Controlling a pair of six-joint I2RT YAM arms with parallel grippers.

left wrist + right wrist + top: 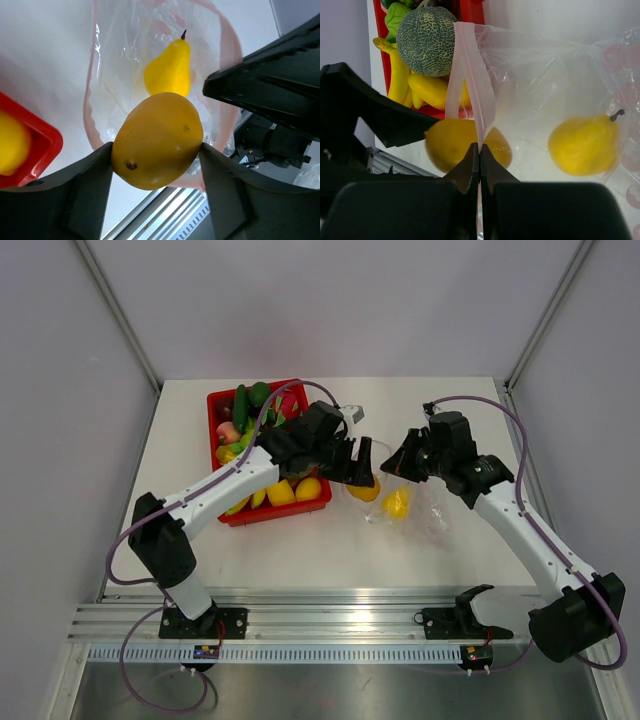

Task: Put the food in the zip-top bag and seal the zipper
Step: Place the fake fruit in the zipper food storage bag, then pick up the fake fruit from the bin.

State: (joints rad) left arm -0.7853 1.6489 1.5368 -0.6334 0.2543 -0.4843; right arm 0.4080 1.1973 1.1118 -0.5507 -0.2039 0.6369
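Left hand (pixel 156 150) grips yellow fruit (pixel 157 135) over zip-top bag (pixel 115 60); right hand (pixel 479 160) clamps its zipper (pixel 470 75); only right wrist view shows melon (pixel 426 37).

The tray (pixel 213 425) sits at the far left of the counter (pixel 300 550), with the melon (pixel 426 40) lying in it among other food. Just right of the tray lies the zip-top bag (pixel 425 510), its mouth toward the tray and the pear (pixel 397 503) inside. At the mouth, between tray and pear, a rounded fruit (pixel 157 140) sits in the left pincer (pixel 156 150). The right pincer (pixel 479 152) nips the zipper (pixel 470 75) at the rim.
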